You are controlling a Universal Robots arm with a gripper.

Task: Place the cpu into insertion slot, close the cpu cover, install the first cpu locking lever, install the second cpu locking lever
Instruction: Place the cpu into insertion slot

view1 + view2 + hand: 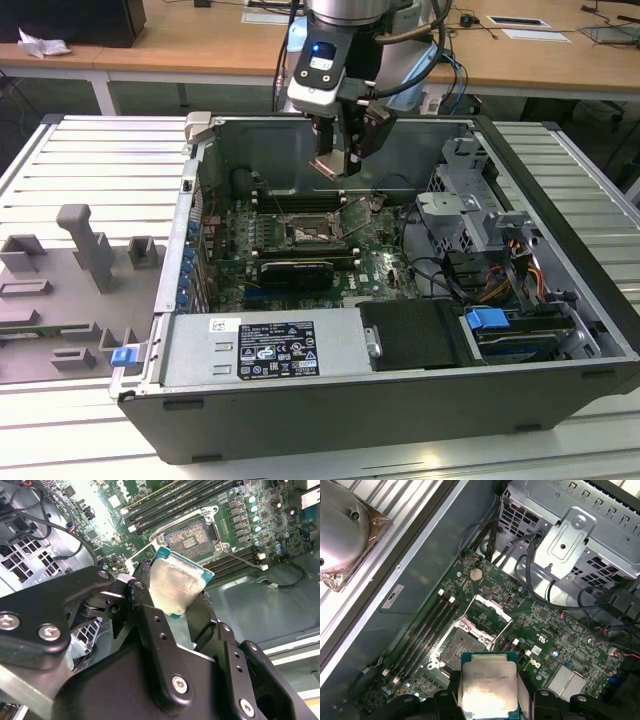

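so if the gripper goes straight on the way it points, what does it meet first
Most likely the open insertion slot, which lies just beyond the cpu held in the gripper; depth is unclear, so the alignment is uncertain.

Open computer case (300, 435) on slatted table (100, 160)

Place: a robot lab, like a workshop.
Down low: a worktop (90, 150) made of long metal slats.
On it: an open computer case (400, 420).
Up high: a robot arm (345, 10) with a pincer (343, 160).
Behind: wooden desks (200, 45) with papers (527, 34).
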